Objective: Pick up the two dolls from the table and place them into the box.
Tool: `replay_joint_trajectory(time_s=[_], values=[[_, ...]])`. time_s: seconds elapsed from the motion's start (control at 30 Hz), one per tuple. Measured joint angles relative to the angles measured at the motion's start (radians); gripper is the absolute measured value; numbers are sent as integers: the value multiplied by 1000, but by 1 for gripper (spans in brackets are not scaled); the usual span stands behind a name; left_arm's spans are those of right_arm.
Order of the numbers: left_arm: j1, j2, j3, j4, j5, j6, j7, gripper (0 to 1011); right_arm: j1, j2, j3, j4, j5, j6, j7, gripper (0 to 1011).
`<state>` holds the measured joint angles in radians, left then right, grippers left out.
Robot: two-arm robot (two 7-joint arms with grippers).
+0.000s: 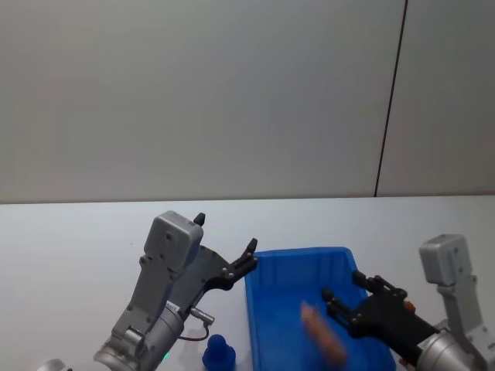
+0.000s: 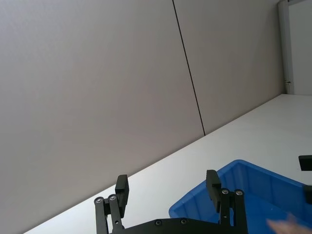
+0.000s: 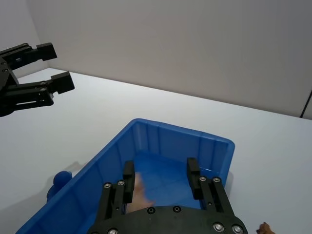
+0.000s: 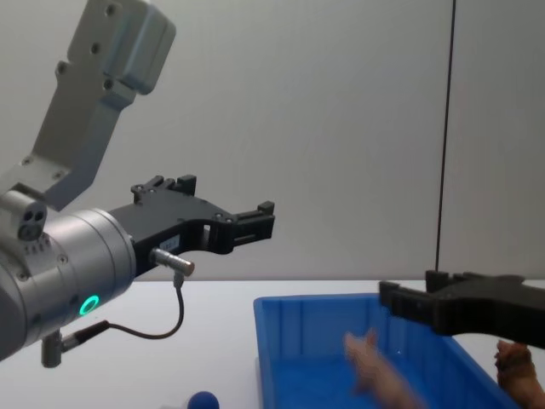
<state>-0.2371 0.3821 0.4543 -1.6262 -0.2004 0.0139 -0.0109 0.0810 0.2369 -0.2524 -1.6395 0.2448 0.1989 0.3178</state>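
Chest view shows a brown doll (image 4: 516,362) right of the box (image 4: 315,328), a blue doll (image 4: 203,400) left of it, left claw (image 1: 225,232) wide open and right claw (image 1: 342,284) half open, empty.

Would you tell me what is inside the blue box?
One pinkish-tan shape is in the box, too indistinct to identify. The open right gripper above its right side covers part of the floor. The left gripper hovers left of it.

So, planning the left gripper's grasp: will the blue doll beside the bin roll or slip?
The doll shows a rounded top over a wider body, so a high grip may slip; low seems safer. It seems to stand upright on the table, so it probably tips rather than rolls. Small, so likely light.
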Motion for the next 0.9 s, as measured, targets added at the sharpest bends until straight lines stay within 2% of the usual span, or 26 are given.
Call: replay_joint_trajectory(time_s=[0.23,0.27,0.3,0.33,0.47,0.9], values=[[0,0,0,0,0,0,0,1001,19,-14,-9,24,-4,17,11,812],[0,0,0,0,0,0,0,1001,20,-14,-10,26,-5,19,11,865],[0,0,0,0,0,0,0,1001,20,-14,-10,26,-5,19,11,865],[0,0,0,0,0,0,0,1001,21,-15,-10,26,-5,20,7,918],[0,0,0,0,0,0,0,1001,19,-12,-6,23,-5,23,-11,1001],[0,0,0,0,0,0,0,1001,-34,31,28,-47,14,28,-122,1001]])
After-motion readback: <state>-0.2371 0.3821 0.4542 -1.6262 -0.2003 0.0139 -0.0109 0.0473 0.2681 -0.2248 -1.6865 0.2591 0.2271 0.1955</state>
